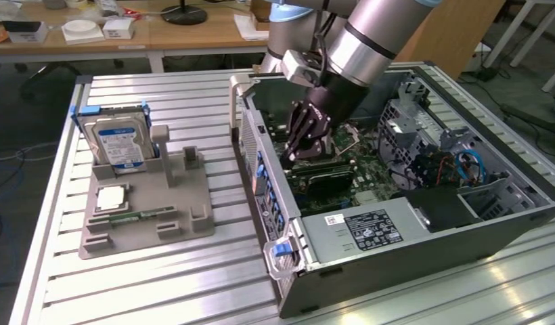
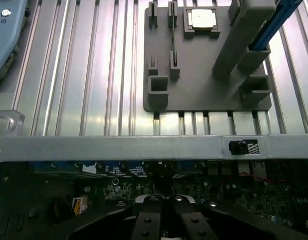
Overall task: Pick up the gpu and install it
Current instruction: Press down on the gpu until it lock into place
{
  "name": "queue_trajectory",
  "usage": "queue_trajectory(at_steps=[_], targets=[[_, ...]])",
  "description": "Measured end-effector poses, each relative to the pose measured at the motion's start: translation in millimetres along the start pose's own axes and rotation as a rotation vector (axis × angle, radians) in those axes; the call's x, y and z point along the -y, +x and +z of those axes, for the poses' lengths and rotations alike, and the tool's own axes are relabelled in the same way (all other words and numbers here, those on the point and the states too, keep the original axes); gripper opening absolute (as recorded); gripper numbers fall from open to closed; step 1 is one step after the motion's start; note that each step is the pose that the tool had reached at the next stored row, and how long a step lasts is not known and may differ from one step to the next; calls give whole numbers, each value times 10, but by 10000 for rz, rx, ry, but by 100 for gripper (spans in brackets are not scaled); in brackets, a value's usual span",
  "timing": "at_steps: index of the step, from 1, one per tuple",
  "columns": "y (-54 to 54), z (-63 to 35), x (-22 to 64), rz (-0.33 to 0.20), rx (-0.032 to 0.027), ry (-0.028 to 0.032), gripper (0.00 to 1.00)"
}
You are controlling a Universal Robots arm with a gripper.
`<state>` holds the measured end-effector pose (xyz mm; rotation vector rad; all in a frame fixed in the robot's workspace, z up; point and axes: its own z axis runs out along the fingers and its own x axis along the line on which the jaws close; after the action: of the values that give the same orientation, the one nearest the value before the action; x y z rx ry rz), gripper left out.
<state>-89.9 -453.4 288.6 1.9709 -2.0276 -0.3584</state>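
I have the black two-finger gripper (image 1: 300,139) down inside the open grey computer case (image 1: 422,237), jaws fully closed, low over the green motherboard (image 1: 350,177). The gpu, a flat card with black cooler shroud (image 1: 323,180), lies down in the case just below the fingertips; I cannot tell whether the fingers grip it or only press on it. The grey plastic parts fixture (image 1: 147,203) on the slatted aluminium table (image 1: 214,284) holds the silver hard drive with blue-white label (image 1: 120,142).

Risks as I judge them: a card tilted off its slot could jam or bend; the fingers sit close to the case's side wall (image 2: 144,147), so a sideways drift could scrape it.
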Motion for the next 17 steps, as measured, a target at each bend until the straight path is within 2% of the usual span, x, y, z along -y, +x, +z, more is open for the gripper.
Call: queue_trajectory(at_steps=[7, 11, 13, 14, 15, 17], targets=[[-1, 14, 6, -1, 23, 912, 10], [-1, 18, 7, 9, 39, 1499, 10], [-1, 20, 8, 13, 47, 1755, 10], [-2, 23, 9, 15, 53, 1854, 10], [-2, 26, 11, 16, 54, 1905, 10], [-2, 26, 11, 15, 52, 1906, 10]])
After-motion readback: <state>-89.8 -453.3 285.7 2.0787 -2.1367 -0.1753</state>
